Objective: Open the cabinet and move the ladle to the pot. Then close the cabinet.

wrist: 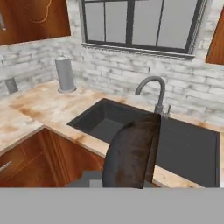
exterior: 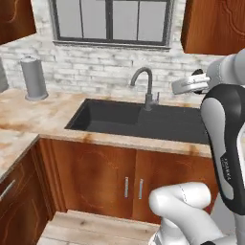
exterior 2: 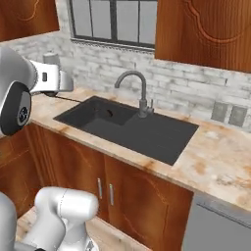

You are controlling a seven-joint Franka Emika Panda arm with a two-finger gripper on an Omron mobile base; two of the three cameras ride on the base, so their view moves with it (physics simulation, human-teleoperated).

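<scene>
Ladle (wrist: 131, 153) nearest, over dark sink (wrist: 183, 148); speckled counter (wrist: 39, 109), brick wall (wrist: 113, 72).

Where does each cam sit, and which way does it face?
Left base view: behind the arm, left side, facing the black recessed sink; white arm rises at right, gripper beside the faucet.
Right base view: behind, right side, same sink; arm at left.
Hand view: on the hand, facing the sink past a dark rusty ladle in its grip.
Shared: sink and curved grey faucet in all three.
</scene>
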